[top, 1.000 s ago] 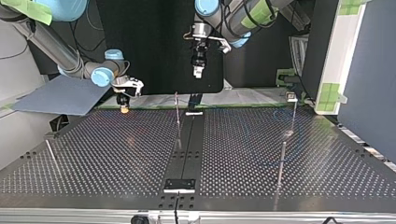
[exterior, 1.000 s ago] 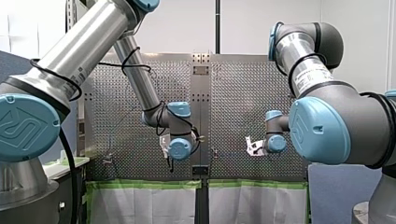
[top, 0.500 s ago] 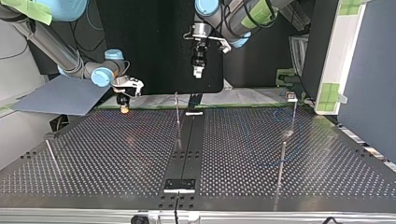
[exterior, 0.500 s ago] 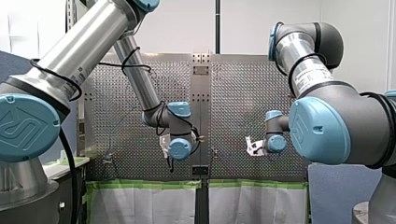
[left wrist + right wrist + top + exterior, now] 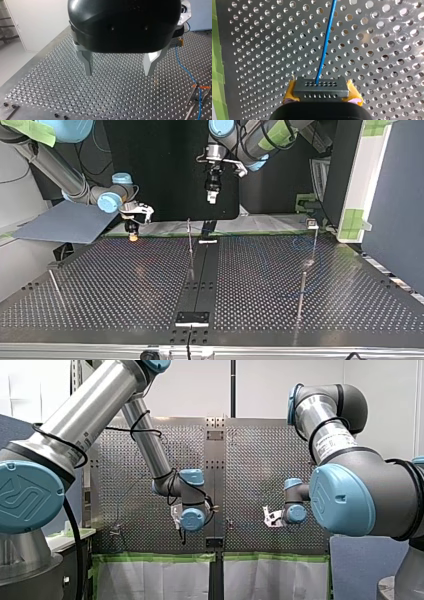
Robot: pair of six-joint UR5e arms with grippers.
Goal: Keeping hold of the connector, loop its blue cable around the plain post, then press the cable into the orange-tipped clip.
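1. My right gripper (image 5: 321,93) is clamped on the connector (image 5: 321,87). The dark block sits squarely between the yellow pads (image 5: 291,92).
2. The blue cable (image 5: 324,47) leaves the connector's face and runs straight away over the perforated table (image 5: 249,50). There is no kink or coil near the grip.
3. In the top view this gripper hangs low at the table's far left (whether it touches the surface is not clear).
4. My left gripper (image 5: 118,67) is empty, with its metal fingers (image 5: 87,63) spread wide. It hangs well above the far middle of the table.
5. Off to its side, the left wrist view shows the cable reaching the orange-tipped clip (image 5: 203,87). The cable passes right at the orange tips, but I cannot tell whether it is seated.
6. Thin rods stand on the table, among them a middle post (image 5: 190,242) and a right post (image 5: 301,292). I cannot tell which is the plain one, and no wrap shows on either.
7. Judgement: the hold on the connector is secured. The loop looks not yet made, and the press into the clip is unconfirmed, so the task is at an early stage.
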